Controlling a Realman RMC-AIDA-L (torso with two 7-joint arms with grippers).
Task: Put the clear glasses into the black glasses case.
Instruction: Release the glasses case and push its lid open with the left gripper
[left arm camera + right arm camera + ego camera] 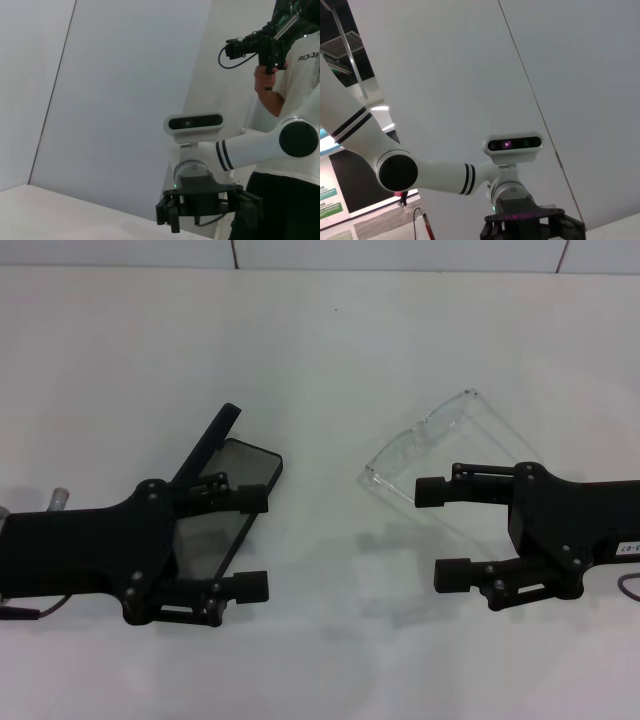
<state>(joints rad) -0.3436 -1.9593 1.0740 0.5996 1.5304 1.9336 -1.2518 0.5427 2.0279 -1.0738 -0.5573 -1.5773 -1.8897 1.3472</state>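
Note:
The black glasses case [243,472] lies open on the white table at centre left, lid raised at its far side, grey lining showing. My left gripper [254,543] hovers over the case's near half, fingers spread wide and holding nothing. The clear glasses [440,452] rest on the table at centre right, lens toward the case, temple arms pointing toward the right arm. My right gripper [441,532] is open beside their near end; its upper finger [435,491] overlaps the frame's near temple. The wrist views show the walls and the opposite arm.
The white table [320,360] spreads around both objects, its far edge meeting a tiled wall. The other arm's gripper [200,207] appears in the left wrist view, with a person holding a camera behind it. The left arm shows in the right wrist view.

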